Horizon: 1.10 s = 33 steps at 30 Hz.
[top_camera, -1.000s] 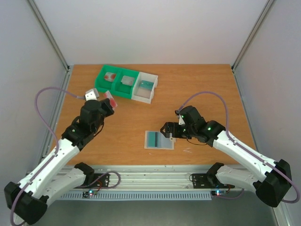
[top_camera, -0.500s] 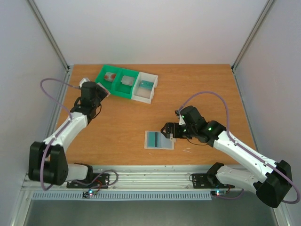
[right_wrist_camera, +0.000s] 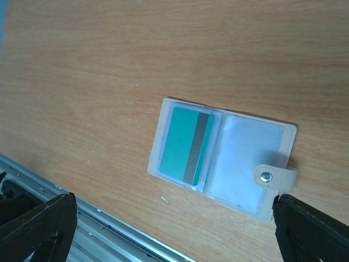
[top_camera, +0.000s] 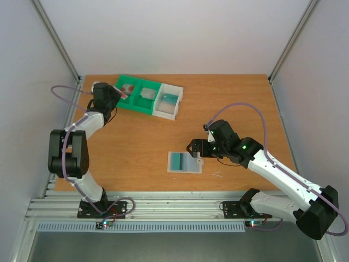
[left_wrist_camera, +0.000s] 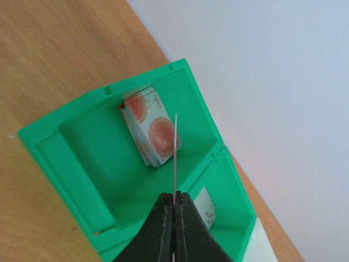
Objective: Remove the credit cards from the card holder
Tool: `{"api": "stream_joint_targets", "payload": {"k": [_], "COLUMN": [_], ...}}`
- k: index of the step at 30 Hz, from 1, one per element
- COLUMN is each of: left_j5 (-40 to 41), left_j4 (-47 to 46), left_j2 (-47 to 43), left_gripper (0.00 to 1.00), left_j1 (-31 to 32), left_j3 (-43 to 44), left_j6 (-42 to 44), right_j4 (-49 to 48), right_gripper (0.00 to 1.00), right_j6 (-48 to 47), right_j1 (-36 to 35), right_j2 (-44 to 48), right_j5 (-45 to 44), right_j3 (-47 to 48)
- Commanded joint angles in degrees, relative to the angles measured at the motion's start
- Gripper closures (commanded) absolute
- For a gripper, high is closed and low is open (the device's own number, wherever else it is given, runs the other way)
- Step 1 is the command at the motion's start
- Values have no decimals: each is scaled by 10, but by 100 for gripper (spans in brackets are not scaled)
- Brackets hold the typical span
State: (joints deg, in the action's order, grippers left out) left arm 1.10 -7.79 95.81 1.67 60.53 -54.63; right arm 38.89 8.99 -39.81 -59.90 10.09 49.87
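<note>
The card holder (top_camera: 184, 162) lies open and flat on the table, a teal credit card (right_wrist_camera: 185, 144) with a grey stripe in its left panel; its right panel (right_wrist_camera: 245, 164) looks empty, with a snap tab (right_wrist_camera: 272, 176) on the edge. My right gripper (top_camera: 195, 150) hangs open just right of and above the holder, its fingers (right_wrist_camera: 32, 229) apart and touching nothing. My left gripper (left_wrist_camera: 174, 199) is shut on a thin credit card (left_wrist_camera: 175, 158), seen edge-on, over the left green compartment of the tray (left_wrist_camera: 82, 164). A white card with red marks (left_wrist_camera: 150, 125) lies in that compartment.
The green-and-white compartment tray (top_camera: 136, 109) stands at the back left, near the table's far edge. Another card (left_wrist_camera: 206, 206) lies in its middle compartment, and a teal one (top_camera: 170, 98) in the white one. A metal rail (right_wrist_camera: 82, 218) runs along the near edge.
My left arm has swung back and left with the card, from just in front of the tray to above the tray's left compartment. The right arm has barely shifted.
</note>
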Motion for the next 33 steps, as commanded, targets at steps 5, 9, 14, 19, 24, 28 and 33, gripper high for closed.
{"api": "stream_joint_targets", "payload": {"k": [5,9,14,19,24,28,33], "left_j5": [-58,-42,-30,-27,-25,-31,-33], "left_j4": [-103,-132,-142,-145,-163,-168,-164], "left_j2": [141,190,236,265,283,300,311], "left_gripper": [100,100,100,99,100,100,99], "left_j1": [-9,-9,-10,-10,-10,-10,-10], "left_j3": [99,130,174,197,196,201,206], "left_j6": [-37,-51,-60,-71,-86,-96,-98], "right_j4": [19,24,22,25,24,23,23], "right_gripper": [1,2,1,2,2,2,1], "right_j6": [-2,-4,0,-2,-8,-10,-14], "right_j1": [2,2,2,2,2,2,2], "right_j2": [-34,-50,-61,-70,-81,-92,-93], "right_j5": [-25,-35,-41,-50,-55,-53,-61], "right_j3": [49,64,67,71,76,81,84]}}
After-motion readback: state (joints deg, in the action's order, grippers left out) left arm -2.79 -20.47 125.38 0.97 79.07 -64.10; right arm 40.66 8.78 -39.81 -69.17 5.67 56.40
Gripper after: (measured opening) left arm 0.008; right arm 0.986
